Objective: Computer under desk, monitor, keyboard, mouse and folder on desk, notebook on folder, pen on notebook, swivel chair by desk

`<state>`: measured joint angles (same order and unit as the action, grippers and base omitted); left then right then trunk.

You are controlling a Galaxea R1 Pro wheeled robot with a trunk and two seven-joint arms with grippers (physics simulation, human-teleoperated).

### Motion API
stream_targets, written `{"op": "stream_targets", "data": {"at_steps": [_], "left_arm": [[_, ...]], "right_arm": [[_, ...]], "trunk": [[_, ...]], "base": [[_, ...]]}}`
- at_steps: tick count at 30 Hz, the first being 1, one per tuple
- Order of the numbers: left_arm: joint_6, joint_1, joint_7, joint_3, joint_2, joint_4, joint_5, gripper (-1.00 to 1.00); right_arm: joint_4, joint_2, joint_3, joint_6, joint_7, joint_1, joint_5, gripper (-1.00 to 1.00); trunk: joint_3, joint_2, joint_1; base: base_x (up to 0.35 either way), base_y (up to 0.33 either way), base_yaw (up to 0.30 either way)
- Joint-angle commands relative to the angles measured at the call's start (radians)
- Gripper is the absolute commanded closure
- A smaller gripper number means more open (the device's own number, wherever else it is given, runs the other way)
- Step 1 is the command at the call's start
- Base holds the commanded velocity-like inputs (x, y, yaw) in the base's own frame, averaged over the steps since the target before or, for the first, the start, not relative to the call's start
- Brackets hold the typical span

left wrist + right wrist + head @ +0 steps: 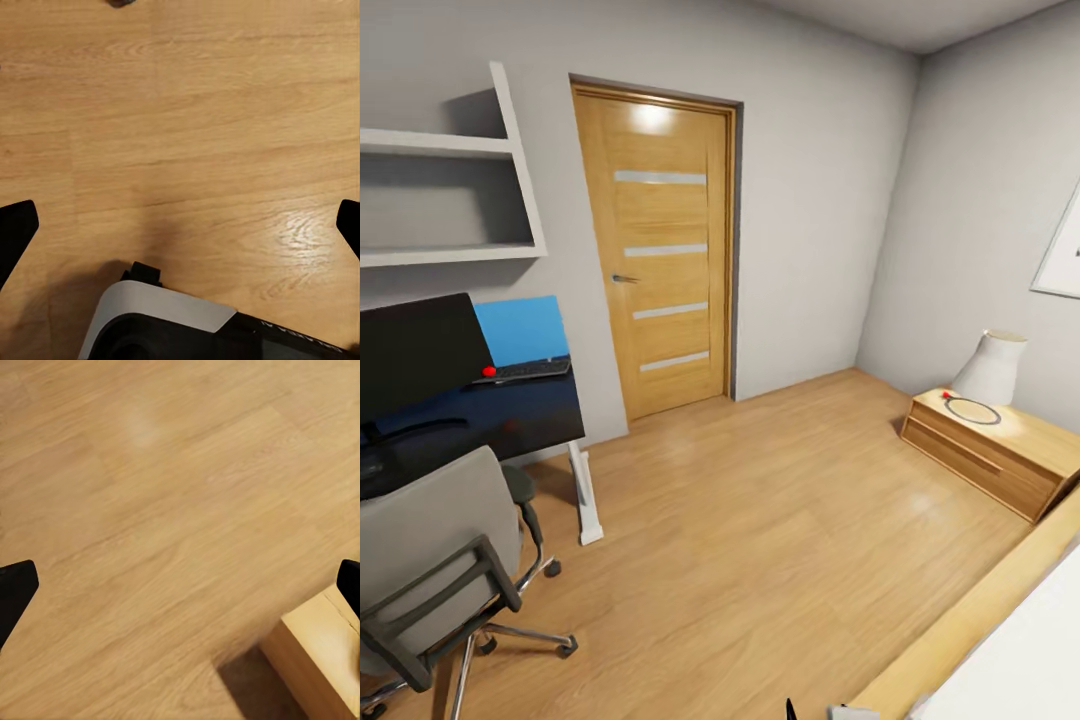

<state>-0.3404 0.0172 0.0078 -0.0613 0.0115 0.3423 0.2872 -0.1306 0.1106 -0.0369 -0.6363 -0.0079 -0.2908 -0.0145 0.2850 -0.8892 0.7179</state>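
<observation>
A wide wooden floor (pixel 780 520) runs from the door (pixel 660 250) to the low cabinet (pixel 1000 450) on the right, with lots of room. On the left, the black bench (pixel 510 415) holds the monitor (pixel 415 355), the keyboard (pixel 525 370) and the blue laptop screen standing behind it. The grey swivel chair (pixel 430 560) sits near its edge. Both hands, left hand (pixel 180 232) and right hand (pixel 180 592), hang over bare floor, spread wide and holding nothing, well apart from the bench.

On the glossy black surface (pixel 510 415) at the head view's left, the black-screened monitor (pixel 415 355) stands upright, the keyboard (pixel 525 370) lies just beyond it, the bright blue laptop screen stands open behind it, and the grey swivel chair (pixel 430 550) sits in front.
</observation>
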Motion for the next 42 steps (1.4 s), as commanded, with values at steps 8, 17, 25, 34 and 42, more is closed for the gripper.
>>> {"op": "stream_targets", "data": {"at_steps": [8,17,25,34,42], "left_arm": [[-0.003,0.001,0.0,-0.005,0.001,-0.002,-0.002,-1.0],[-0.003,0.0,0.0,-0.005,0.001,-0.003,-0.002,-1.0],[-0.003,0.001,0.0,-0.005,0.001,-0.003,-0.002,-1.0],[-0.003,0.001,0.0,-0.005,0.001,-0.003,-0.002,-1.0],[-0.003,0.0,0.0,-0.003,0.002,-0.003,-0.002,-1.0]], "right_arm": [[0.0,-0.004,-0.003,-0.003,0.003,-0.001,0.003,-1.0],[0.002,-0.003,-0.002,-0.002,0.005,-0.001,0.004,-1.0],[0.002,-0.003,-0.001,-0.002,0.005,-0.001,0.004,-1.0],[0.002,-0.003,-0.001,-0.002,0.005,-0.001,0.004,-1.0],[0.002,-0.002,-0.001,-0.003,0.005,-0.001,0.004,-1.0]], "trunk": [[0.002,-0.001,0.0],[0.002,-0.001,0.0],[0.002,-0.001,0.0],[0.002,-0.001,0.0],[0.002,-0.001,0.0]], "base": [[0.07,0.0,0.012],[0.14,0.0,0.0],[0.294,0.028,0.0],[0.271,0.168,0.0],[0.318,0.016,0.0]]}}
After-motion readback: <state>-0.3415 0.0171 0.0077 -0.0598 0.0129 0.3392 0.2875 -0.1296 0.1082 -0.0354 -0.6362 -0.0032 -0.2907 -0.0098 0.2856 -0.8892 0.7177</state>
